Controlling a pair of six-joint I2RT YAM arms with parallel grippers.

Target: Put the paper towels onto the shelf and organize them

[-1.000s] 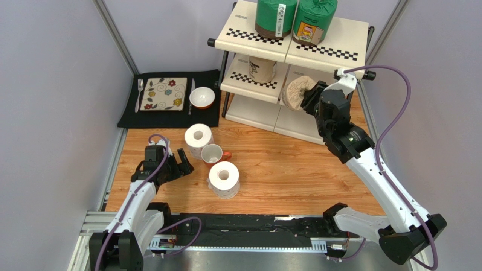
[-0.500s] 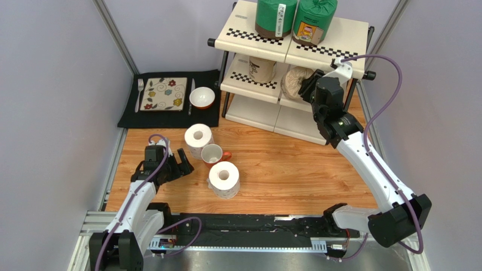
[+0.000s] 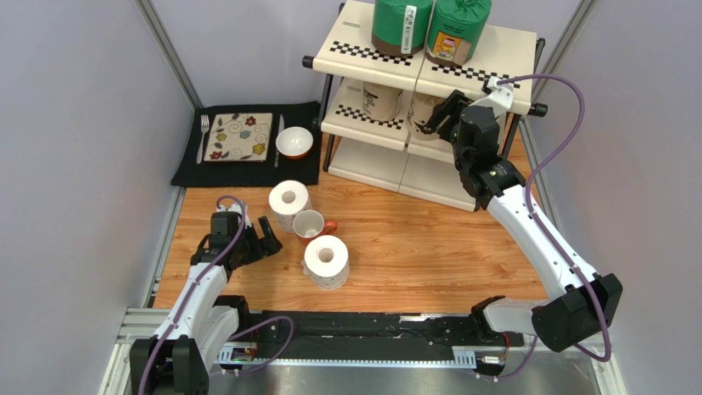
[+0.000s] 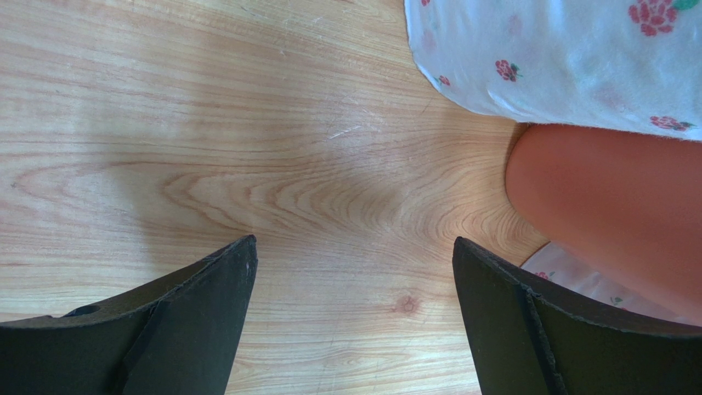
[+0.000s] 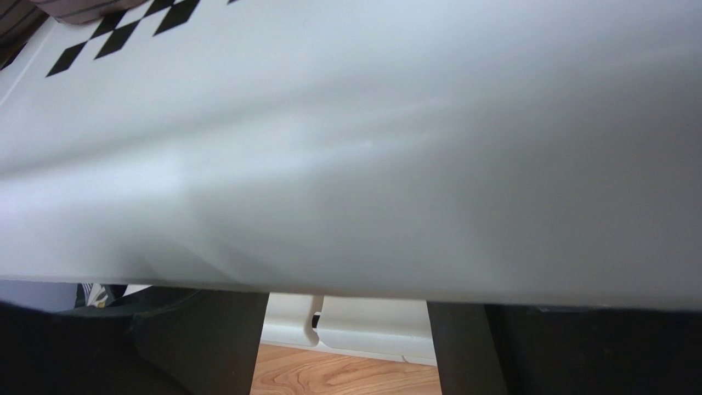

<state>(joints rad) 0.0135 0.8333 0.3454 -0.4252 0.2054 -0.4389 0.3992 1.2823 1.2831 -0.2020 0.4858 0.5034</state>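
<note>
Two green paper towels (image 3: 401, 23) (image 3: 457, 30) stand on the top tier of the shelf (image 3: 503, 59). One tan roll (image 3: 381, 99) and a second tan roll (image 3: 424, 106) sit on the middle tier, partly hidden under the top panel. My right gripper (image 3: 437, 120) is open and empty just in front of the second tan roll. In the right wrist view the right gripper (image 5: 346, 350) sits close under a cream panel (image 5: 371, 164). Two white rolls (image 3: 289, 201) (image 3: 326, 260) stand on the table. My left gripper (image 3: 264, 239) is open and empty beside them; the left wrist view shows it (image 4: 354, 317) over bare wood.
A white-and-orange mug (image 3: 309, 223) stands between the two white rolls and shows in the left wrist view (image 4: 610, 197). A black placemat (image 3: 185, 169) at the back left holds a patterned plate (image 3: 240, 136), a fork, a knife and a small white bowl (image 3: 294, 141).
My right gripper carried the second tan roll up into the shelf's middle tier and let go of it; its jaws are now open. The left arm has not moved.
</note>
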